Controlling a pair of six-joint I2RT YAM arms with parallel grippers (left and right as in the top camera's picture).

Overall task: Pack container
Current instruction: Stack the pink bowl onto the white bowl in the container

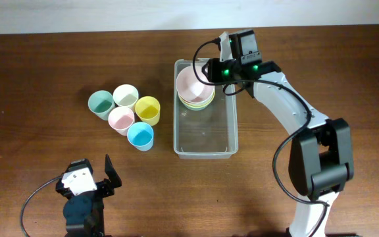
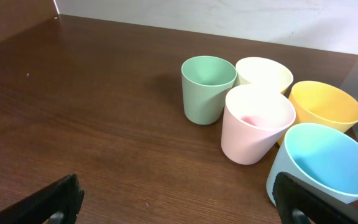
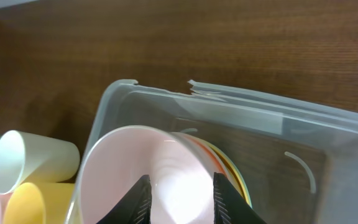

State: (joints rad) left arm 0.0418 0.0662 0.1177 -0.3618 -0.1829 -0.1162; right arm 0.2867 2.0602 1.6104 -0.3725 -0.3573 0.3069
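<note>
Container (image 1: 206, 141) sits mid-table, a clear plastic bin w/ rounded corners, long side running far to near. That's Kim calling it.

Jo: What's inside?

Kim: Stack of bowls at the far end. Pink bowl (image 1: 191, 82) on top, sitting askew on the others, pale green bowl (image 1: 201, 103) nested under it. Right wrist cam also shows an orange rim & a yellow-green one beside the pink. Near half of the bin is bare.

Jo: Right gripper (image 3: 180, 200)?

Kim: Directly over that stack, arm reaching in from the right side. Fingers part-way apart, tips down at the pink bowl, its inside showing btw them. Pinching it or just off it? Can't tell from either cam.

Jo: And the left gripper (image 2: 179, 199)?

Kim: Near-left part of the table (image 1: 38, 72), raised above it, fingers spread wide, nothing btw them, well apart from the bin.

Jo: Cups?

Kim: Five, bunched left of the bin, all upright on the wood. Green cup (image 2: 208, 90) & cream cup (image 2: 264, 73) at the back, pink cup (image 2: 257, 124) in the middle, yellow cup (image 2: 325, 106) nearest the bin, blue cup (image 2: 322, 162) closest to the left wrist cam. Packed tight; can't say which ones actually touch. None inside the bin.
</note>
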